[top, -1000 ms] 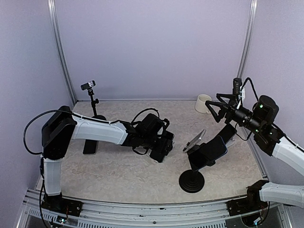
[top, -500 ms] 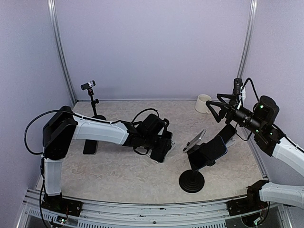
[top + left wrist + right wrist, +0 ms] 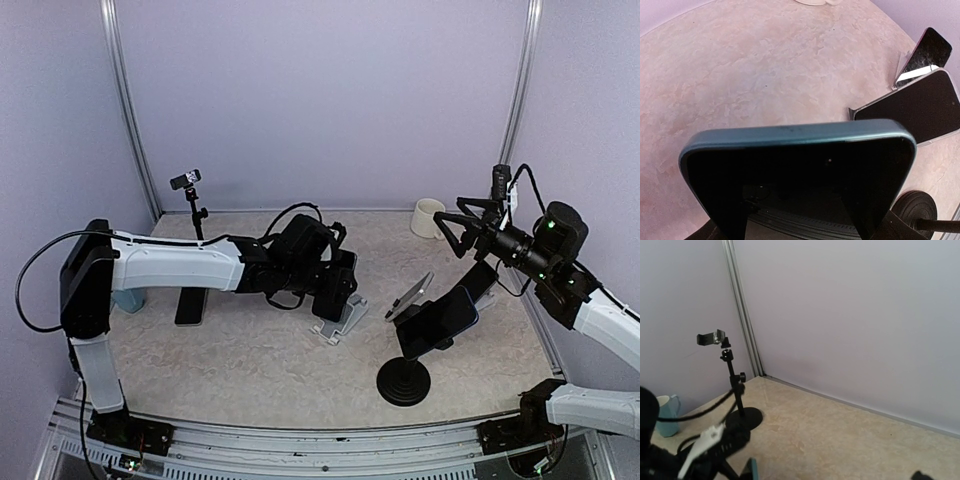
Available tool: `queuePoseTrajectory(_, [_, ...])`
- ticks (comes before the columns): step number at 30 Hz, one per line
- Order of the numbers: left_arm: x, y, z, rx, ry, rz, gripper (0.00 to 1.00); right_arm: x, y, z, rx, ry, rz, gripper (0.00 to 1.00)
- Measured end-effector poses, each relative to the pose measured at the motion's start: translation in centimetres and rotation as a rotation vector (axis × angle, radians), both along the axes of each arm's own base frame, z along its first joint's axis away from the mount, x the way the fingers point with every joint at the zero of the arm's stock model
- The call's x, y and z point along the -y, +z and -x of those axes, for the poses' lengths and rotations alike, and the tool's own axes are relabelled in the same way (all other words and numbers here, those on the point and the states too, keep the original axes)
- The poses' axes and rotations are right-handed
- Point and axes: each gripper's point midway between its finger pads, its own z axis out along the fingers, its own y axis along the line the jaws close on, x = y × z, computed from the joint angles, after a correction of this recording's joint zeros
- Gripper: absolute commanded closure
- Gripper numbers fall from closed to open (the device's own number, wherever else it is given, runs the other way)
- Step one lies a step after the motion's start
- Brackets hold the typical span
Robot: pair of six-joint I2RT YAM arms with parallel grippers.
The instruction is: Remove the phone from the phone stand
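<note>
A dark phone with a teal edge (image 3: 795, 135) fills the lower part of the left wrist view. My left gripper (image 3: 335, 292) is shut on it and holds it just above and behind a small grey phone stand (image 3: 341, 324), which sits bare on the table. In the top view the phone (image 3: 338, 285) is a dark slab at the gripper, clear of the stand. Its teal edge also shows in the right wrist view (image 3: 753, 470). My right gripper (image 3: 458, 233) is open and empty, raised at the right, well away from the phone.
A black round-base stand (image 3: 403, 383) carries a second phone (image 3: 442, 316), with a third phone (image 3: 412, 295) leaning beside it. A tall clamp stand (image 3: 195, 215), a flat phone (image 3: 190, 305) and a teal mug (image 3: 666, 414) are at the left. A white cup (image 3: 430, 216) is at the back right.
My left gripper has lifted the teal-edged phone up and back off the grey stand, which now shows bare. The left arm has swung outward. The right arm has not moved.
</note>
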Motion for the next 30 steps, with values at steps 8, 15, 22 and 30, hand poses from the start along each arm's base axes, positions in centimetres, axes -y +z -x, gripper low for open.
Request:
queuePoseTrajectory(8, [-6.0,-1.5,-1.4,-0.057,0.142,-0.016,0.48,0.0,-0.1,0.0,0.001,0.003,0.0,0.03])
queuePoseTrajectory(15, [-11.6,-5.7,-0.8,-0.136,0.255,-0.093,0.51,-0.2,-0.8,0.0,-0.008,0.01,-0.002,0.03])
queuePoseTrajectory(22, [-15.1,-8.5,-0.5,-0.196,0.343,-0.134,0.54,-0.4,-1.3,-0.1,-0.02,0.022,-0.005,0.03])
queuePoseTrajectory(30, [-17.6,-9.1,-2.3,-0.197,0.449,-0.149,0.55,-0.5,-1.6,-0.2,-0.029,0.024,-0.008,0.03])
